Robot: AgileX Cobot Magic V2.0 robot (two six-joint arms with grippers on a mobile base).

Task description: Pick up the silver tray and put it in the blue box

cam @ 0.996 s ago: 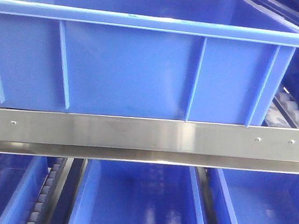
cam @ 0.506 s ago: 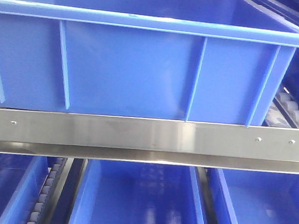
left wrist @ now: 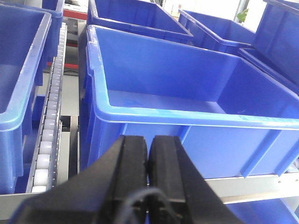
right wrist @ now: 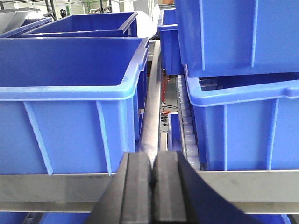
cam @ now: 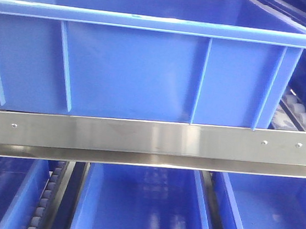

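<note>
Nothing has moved since earlier: blue box (cam: 147, 69) waits empty on its shelf, both grippers' fingers (left wrist: 135, 163) pressed together, holding nothing; no silver tray visible.

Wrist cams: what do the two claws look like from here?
Both are matte black, with two flat blocky fingers widening toward the base. The left claw has a thin grey cable looping across its base. The right claw shows no cable. No markings are visible on either.
</note>
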